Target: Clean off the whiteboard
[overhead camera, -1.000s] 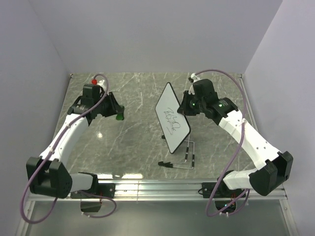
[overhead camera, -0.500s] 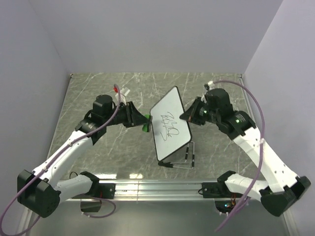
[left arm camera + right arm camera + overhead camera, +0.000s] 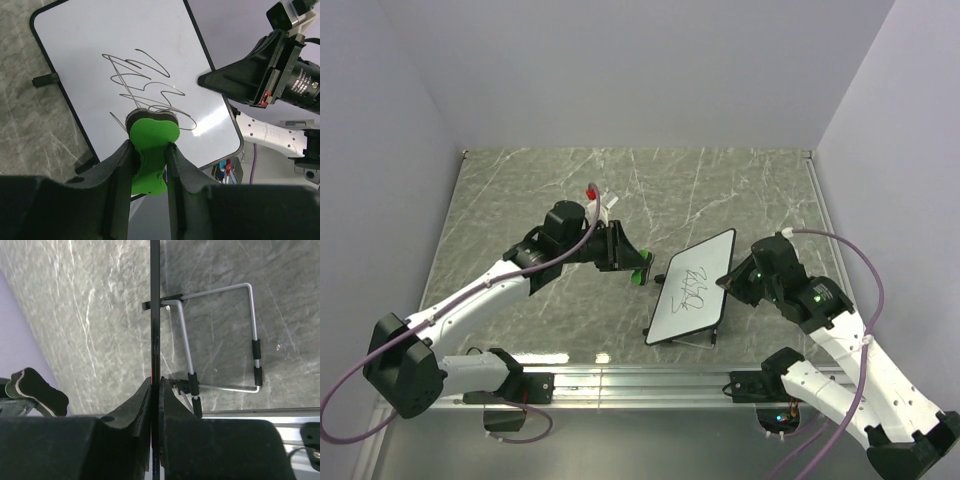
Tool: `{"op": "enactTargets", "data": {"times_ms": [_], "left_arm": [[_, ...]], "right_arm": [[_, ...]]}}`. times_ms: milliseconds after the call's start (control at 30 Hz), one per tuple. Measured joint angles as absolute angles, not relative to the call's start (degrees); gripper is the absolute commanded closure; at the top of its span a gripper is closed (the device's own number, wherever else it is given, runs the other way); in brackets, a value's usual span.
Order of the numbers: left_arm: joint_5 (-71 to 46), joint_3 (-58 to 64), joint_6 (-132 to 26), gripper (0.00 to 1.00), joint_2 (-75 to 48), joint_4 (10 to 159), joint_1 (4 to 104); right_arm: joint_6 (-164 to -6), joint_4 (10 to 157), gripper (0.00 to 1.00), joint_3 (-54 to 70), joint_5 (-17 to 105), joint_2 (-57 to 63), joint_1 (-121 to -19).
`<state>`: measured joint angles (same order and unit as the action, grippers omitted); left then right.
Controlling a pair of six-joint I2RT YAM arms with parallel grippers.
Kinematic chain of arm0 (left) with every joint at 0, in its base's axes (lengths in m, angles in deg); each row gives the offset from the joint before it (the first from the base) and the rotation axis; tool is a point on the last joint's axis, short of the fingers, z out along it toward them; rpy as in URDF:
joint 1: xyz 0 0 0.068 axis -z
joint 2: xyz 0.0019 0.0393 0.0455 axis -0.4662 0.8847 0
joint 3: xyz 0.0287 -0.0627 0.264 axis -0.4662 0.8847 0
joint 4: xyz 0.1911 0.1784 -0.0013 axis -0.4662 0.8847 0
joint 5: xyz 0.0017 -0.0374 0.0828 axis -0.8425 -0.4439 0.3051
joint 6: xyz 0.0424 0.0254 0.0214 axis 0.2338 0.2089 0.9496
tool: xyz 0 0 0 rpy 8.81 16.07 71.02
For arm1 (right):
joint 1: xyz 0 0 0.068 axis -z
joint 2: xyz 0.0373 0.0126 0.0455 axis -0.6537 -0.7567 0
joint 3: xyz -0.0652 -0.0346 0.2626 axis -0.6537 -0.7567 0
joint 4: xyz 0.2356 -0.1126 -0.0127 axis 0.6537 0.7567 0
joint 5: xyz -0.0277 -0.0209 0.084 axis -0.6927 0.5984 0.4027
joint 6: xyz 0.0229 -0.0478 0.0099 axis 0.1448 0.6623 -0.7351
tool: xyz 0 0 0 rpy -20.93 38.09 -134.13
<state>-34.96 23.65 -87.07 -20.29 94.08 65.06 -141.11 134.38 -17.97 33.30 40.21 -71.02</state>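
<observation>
Above the grey marbled counter (image 3: 520,190), the right pincer (image 3: 728,283) clamps the tilted whiteboard (image 3: 692,295) by its rim about midway along the right edge. The left pincer (image 3: 638,270) grips a green eraser (image 3: 150,132) close to the scribble (image 3: 145,85), which looks intact, so wiping has not begun.

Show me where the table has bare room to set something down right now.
Bare: the table's far strip along the back wall, both far corners, and the near patch between the left arm and the whiteboard. Crowded: the near right, where the eraser, the whiteboard, a wire stand and the right arm bunch together.
</observation>
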Motion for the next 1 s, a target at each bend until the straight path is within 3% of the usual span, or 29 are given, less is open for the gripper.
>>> {"op": "enactTargets", "data": {"times_ms": [433, 1000], "left_arm": [[-32.03, 20.05, -86.56, 1.00, -13.34, 94.28, 68.45], [-28.25, 15.41, -86.58, 1.00, -8.07, 93.40, 72.34]], "right_arm": [[-141.59, 128.83, 1.00, -24.72, 33.13, 44.19, -71.43], [-132.23, 136.87, 1.00, -16.53, 33.17, 40.43, -71.85]]}}
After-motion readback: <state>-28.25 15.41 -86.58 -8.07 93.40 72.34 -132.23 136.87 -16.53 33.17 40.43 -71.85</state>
